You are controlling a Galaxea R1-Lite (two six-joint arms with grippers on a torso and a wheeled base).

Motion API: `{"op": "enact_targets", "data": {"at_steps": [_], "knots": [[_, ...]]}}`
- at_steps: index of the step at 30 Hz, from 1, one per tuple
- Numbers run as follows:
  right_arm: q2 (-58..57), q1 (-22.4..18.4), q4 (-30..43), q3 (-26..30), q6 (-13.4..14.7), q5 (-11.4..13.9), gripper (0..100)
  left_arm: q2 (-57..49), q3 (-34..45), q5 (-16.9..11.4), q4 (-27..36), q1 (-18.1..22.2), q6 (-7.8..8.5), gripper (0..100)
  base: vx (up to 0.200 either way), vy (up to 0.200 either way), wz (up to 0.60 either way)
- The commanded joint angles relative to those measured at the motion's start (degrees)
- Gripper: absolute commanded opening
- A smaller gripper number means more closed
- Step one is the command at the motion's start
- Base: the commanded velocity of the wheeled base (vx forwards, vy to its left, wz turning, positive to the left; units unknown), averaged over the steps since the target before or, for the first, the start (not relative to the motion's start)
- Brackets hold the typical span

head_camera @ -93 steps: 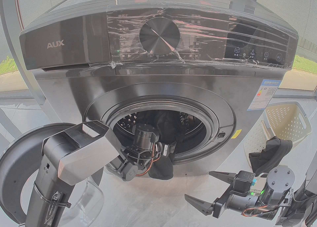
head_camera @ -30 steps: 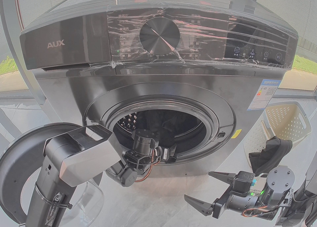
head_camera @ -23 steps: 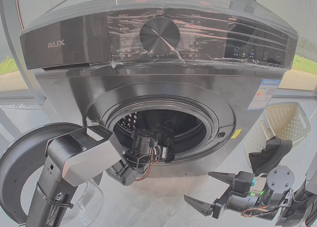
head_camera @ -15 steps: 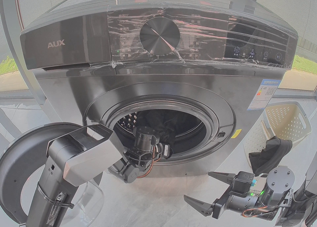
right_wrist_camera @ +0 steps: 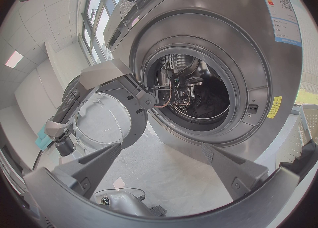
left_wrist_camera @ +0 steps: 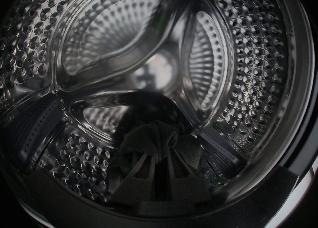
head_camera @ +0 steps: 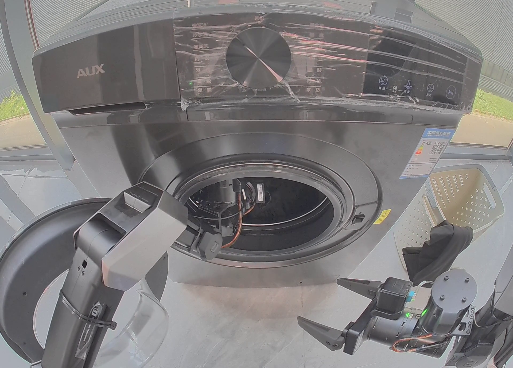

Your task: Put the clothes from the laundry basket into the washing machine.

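Black garment point(left_wrist_camera: 145, 139), dim, in left claw point(left_wrist_camera: 160, 155)

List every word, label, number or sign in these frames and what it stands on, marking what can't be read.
Brand lettering on the left front panel of the washing machine: legible, a maker's name, not quoted here.
Programme names around the dial: too small.
Captions under the touch-panel icons: too small.
Energy label, with a code square: print too small.
Yellow sticker beside the door opening: unreadable.
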Motion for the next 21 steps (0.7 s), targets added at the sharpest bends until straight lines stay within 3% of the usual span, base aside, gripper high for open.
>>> {"op": "enact_targets", "data": {"at_steps": [1,10,11,16,21], "knots": [[0.09,0.03,-0.03,0.04,0.00,0.01,100,3.29,-5.59,1.03,0.68,1.83,-0.06,0,0.000,0.000,0.00],[0.18,0.03,-0.03,0.04,0.00,0.01,100,3.64,-6.29,1.21,1.20,2.00,-0.06,0,0.000,0.000,0.00],[0.18,0.03,-0.03,0.04,0.00,0.01,100,3.64,-6.03,1.21,1.20,1.92,-0.06,100,0.000,0.000,0.00],[0.18,0.03,-0.03,0.04,0.00,0.01,100,3.29,-5.32,1.21,1.12,1.74,-0.58,100,0.000,0.000,0.00],[0.27,0.03,-0.03,0.12,0.00,0.01,100,-1.54,1.97,0.94,1.03,-0.37,-0.58,100,0.000,0.000,0.00]]}}
